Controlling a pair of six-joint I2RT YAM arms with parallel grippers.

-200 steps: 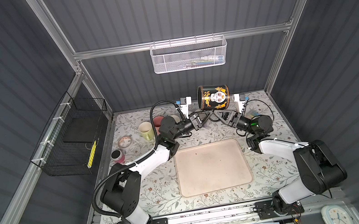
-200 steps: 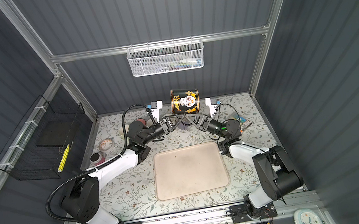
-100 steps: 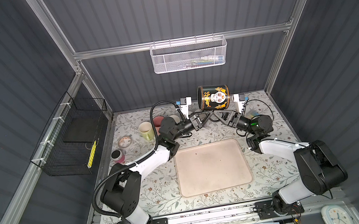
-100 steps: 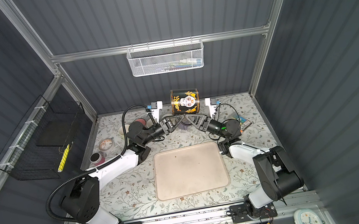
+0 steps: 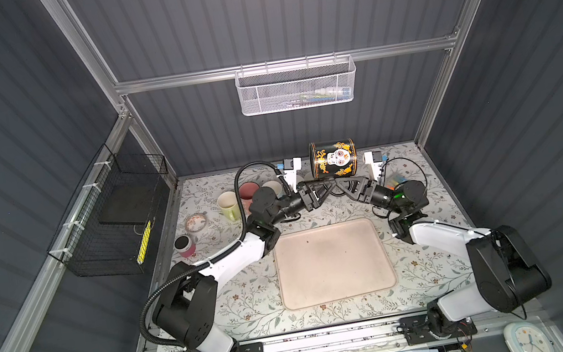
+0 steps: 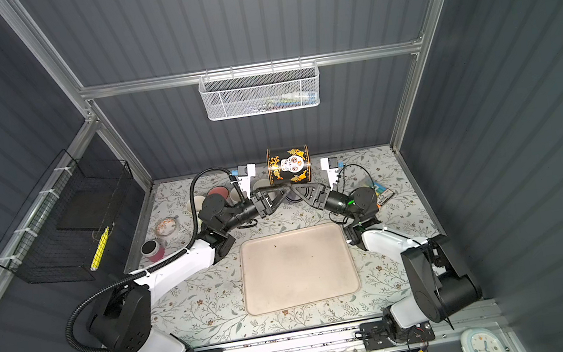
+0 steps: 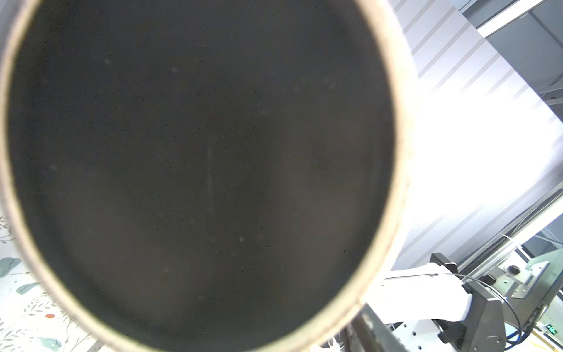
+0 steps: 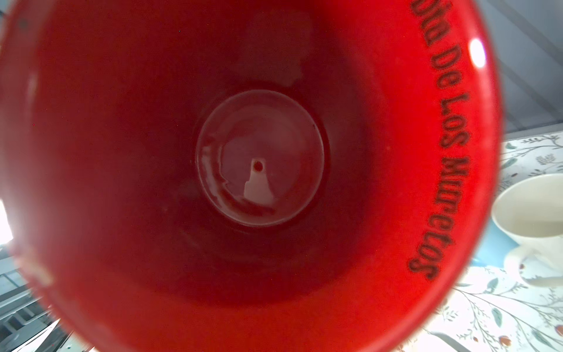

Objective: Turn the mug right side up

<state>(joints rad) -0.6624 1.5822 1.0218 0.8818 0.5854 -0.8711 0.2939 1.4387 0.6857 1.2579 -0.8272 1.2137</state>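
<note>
Near edge: the table (image 5: 252, 300) wears a matte floral cloth. A beige tray (image 5: 333, 263), with rounded corners and a low raised lip, lies bare in the near middle. You have open room over it, and the two arm bases flank it left and right.

Left margin, mid-depth: a pink pot (image 5: 184, 245) with a dark top, then a shallow patterned dish (image 5: 196, 222). Farther back stand a pale green cup (image 5: 228, 205), a red-lined cup (image 5: 248, 191) and a cream cup (image 5: 271, 187), all upright and crowded just beside the left arm's wrist. Little slack there.

Far middle: the left gripper (image 5: 326, 186) and right gripper (image 5: 344, 183) meet nose to nose beyond the tray's far edge. The mug (image 5: 333, 159) rides raised directly over them, on its side, near the far wall. It is a glossy black cylinder with a white skull and gold scrollwork facing up. Its flat dark base, ringed by a pale rim, fills the left wrist view. Its red glazed inside, with black lettering near the lip, fills the right wrist view, so the mouth points right.

Right gripper: jaws closed tight, holding the mug from beneath; the contact itself is hidden by the mug's body. Left gripper: its jaws stand about half open and are still opening; you cannot tell whether they touch the mug.

Far wall: a white mesh basket (image 5: 297, 86) hangs well above the mug. Left wall: a black wire basket (image 5: 117, 215).
</note>
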